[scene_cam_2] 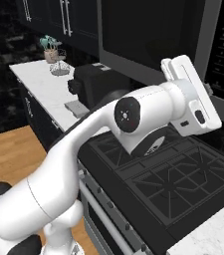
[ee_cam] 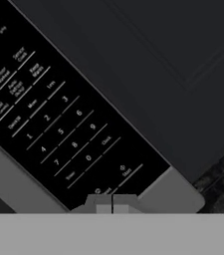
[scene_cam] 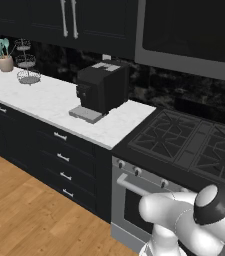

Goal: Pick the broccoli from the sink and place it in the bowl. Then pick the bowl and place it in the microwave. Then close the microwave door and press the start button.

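Jaws shut, tips together and holding nothing: in the hand view the gripper (ee_cam: 112, 203) sits at the lower edge of the keypad (ee_cam: 58, 134), a closed tip being the likely tool for pushing one small key.

Left to right in the left base view: a pot of utensils (scene_cam: 4, 56) and a wire stand (scene_cam: 27, 64) at the far end of the white counter (scene_cam: 44, 100), kept clear of the work; a black coffee machine (scene_cam: 102, 87) near the counter's right end; then the stove (scene_cam: 194, 145) with the oven's knobs and handle below; above the stove, the microwave (scene_cam: 194, 40), mounted under the cabinets.

The microwave door (ee_cam: 173, 55) appears closed, its dark window flush beside the keypad, so the bowl and broccoli are presumably inside, hidden. In the right base view the arm reaches up over the stove, its hand raised toward the microwave's right side, where the controls lie.

Writing, left to right on the keypad: small preset labels at upper left, too blurred to read; digits 1 to 9 in three rows with 0 beneath; small keys flanking the 0, one seemingly "Clock". The key just above the tips seems to read "Start", though faintly. By this judgement only the start press remains.
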Robot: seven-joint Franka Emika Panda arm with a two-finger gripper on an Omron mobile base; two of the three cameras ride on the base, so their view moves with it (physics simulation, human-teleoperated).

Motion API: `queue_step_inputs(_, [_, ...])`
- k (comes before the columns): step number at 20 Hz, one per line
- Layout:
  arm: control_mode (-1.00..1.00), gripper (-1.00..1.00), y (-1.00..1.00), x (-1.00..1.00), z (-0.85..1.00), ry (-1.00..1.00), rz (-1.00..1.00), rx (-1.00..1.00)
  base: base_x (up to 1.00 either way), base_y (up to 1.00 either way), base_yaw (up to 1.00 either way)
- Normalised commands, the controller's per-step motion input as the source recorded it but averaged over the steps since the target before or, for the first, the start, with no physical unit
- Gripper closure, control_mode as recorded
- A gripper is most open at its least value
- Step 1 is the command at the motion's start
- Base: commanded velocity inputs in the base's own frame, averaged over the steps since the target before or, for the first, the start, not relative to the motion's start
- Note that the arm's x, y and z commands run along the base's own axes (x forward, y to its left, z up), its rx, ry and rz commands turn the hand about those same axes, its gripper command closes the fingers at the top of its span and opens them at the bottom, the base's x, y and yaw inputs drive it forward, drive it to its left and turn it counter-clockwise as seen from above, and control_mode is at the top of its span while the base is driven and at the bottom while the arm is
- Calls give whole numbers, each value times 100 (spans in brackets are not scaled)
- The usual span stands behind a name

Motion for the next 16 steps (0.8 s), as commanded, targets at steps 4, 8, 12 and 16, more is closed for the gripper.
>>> queue_step_inputs(4, [-100, 100, -10, 7, 0, 0, 0, 0, 0, 0, 0])
queue_step_inputs(8, [-100, 100, -18, 23, -4, 0, 0, 0, 0, 0, 0])
queue_step_inputs(12, [-100, 100, -21, 30, -8, 1, 0, 0, 0, 0, 0])
queue_step_inputs(16, [-100, 100, -23, 28, -5, 1, 0, 0, 0, 0, 0])
